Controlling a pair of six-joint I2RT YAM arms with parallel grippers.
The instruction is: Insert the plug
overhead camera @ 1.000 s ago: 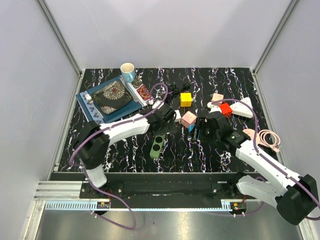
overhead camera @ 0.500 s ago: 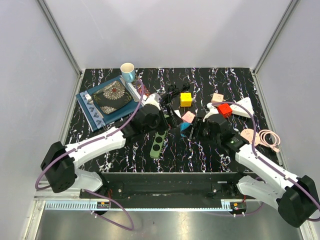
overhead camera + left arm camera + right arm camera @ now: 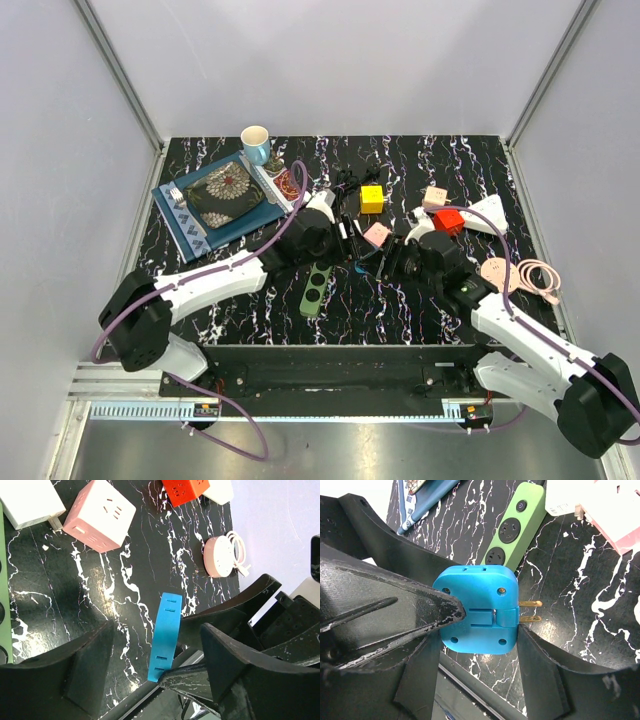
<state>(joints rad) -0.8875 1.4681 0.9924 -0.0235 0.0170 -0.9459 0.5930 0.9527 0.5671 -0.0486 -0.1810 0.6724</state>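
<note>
My right gripper (image 3: pixel 479 641) is shut on a blue plug adapter (image 3: pixel 476 609), its two brass prongs (image 3: pixel 530 611) pointing right. A green power strip (image 3: pixel 512 529) lies on the table beyond it and also shows in the top view (image 3: pixel 316 288). My left gripper (image 3: pixel 157 675) is open with the blue plug (image 3: pixel 165 632) edge-on between its fingers (image 3: pixel 85 672). In the right wrist view one left finger (image 3: pixel 395 607) touches the plug's left side. In the top view both grippers, left (image 3: pixel 348 243) and right (image 3: pixel 385 262), meet at mid-table.
A pink cube (image 3: pixel 377 234), a yellow cube (image 3: pixel 372 198), a red cube (image 3: pixel 448 220), a white strip (image 3: pixel 485 213) and a pink cable reel (image 3: pixel 497 270) lie around. A blue mat with a plate (image 3: pixel 215 195) and a cup (image 3: pixel 255 143) sit far left.
My left gripper has swung right, up to the right gripper and around the blue plug. The right gripper has shifted slightly left with the plug.
</note>
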